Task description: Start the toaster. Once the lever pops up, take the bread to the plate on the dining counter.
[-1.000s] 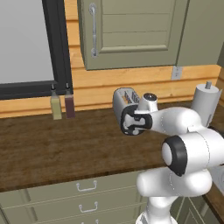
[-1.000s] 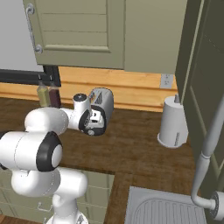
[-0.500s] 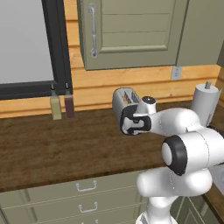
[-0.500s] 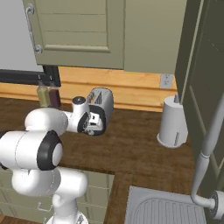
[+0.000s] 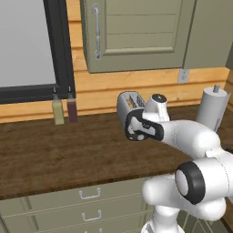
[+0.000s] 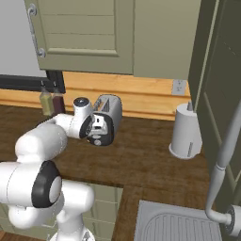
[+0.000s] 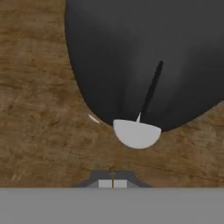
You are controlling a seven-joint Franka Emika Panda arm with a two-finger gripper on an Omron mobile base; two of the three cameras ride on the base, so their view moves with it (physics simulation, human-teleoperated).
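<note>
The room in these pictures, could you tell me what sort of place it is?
A rendered kitchen, most likely: a toaster stands on a dark wooden worktop with handled drawers, below olive wall cabinets, with a sink drainboard nearby.

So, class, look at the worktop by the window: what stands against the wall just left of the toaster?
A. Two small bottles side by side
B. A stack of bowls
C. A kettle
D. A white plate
A. Two small bottles stand side by side against the wooden wall, left of the toaster, one pale olive and one dark reddish brown; the right base view shows the pair there too.
</note>
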